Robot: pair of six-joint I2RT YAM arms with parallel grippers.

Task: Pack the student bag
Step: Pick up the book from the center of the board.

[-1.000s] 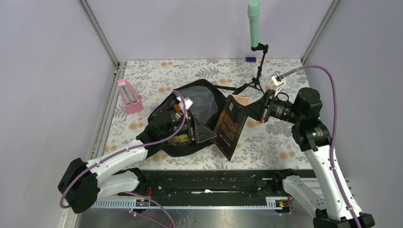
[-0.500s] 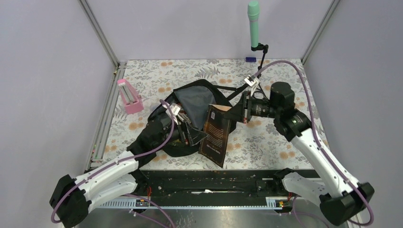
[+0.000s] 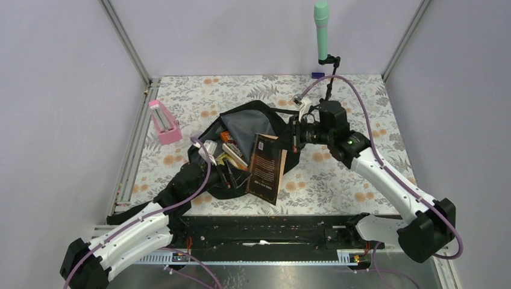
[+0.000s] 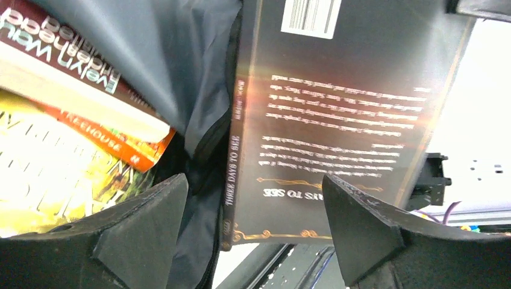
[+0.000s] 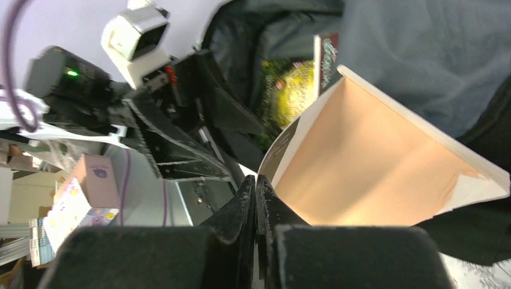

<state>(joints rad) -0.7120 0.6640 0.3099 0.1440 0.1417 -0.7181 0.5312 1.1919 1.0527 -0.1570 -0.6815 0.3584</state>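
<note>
The student bag lies open mid-table, a black backpack with grey lining. Several books sit inside it, among them a maroon one and a yellow one. A dark book with gold print hangs tilted over the bag's right rim. My right gripper is shut on the edge of its back cover, and the peach inner cover bows open. My left gripper is open at the bag's near left side, with nothing between its fingers, apart from the dark book.
A pink stand sits at the left on the floral table. A green microphone on a black tripod stands at the back, with a small blue object beside it. The black base rail runs along the near edge.
My right arm has carried the dark book leftward to the bag's mouth. My left gripper has drawn back toward the near left, uncovering the books inside.
</note>
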